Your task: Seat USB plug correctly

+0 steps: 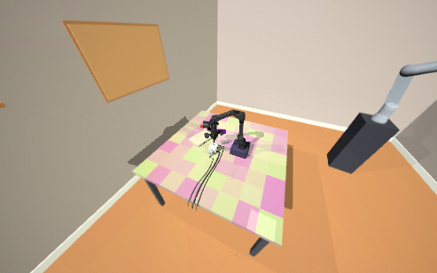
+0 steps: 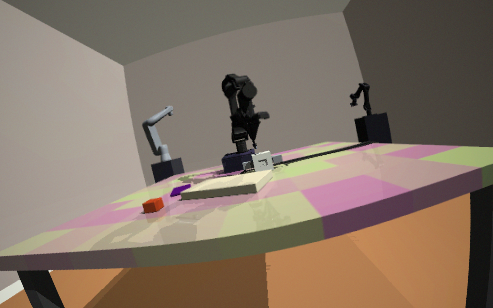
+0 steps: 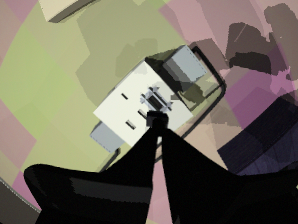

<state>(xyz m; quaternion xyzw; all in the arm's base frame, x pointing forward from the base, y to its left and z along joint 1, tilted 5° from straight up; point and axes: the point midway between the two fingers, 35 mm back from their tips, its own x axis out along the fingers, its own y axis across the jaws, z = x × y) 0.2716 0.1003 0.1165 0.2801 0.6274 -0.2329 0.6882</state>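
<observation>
The white power cube (image 1: 212, 149) (image 2: 258, 157) (image 3: 111, 107) stands on the table, turned diagonally in the wrist view. Its top shows a metal-rimmed USB socket (image 3: 156, 100) and several narrow slots. My gripper (image 1: 214, 141) (image 2: 255, 145) (image 3: 158, 133) points down over the cube and is shut on the small black USB plug (image 3: 157, 119). In the wrist view the plug shows just below the socket, which looks uncovered. The plug appears to be out of the socket and above the cube. Its metal tip and which way round it faces are hidden.
Grey blocks (image 3: 186, 65) (image 3: 106, 137) stick out from two cube sides. Black cables (image 1: 204, 179) (image 3: 223, 85) run beside it. A cream board (image 2: 223, 188) (image 3: 65, 6), purple slab (image 2: 180, 190) and orange block (image 2: 152, 205) lie on the table. The dark arm base (image 1: 239, 151) (image 3: 260, 142) is near.
</observation>
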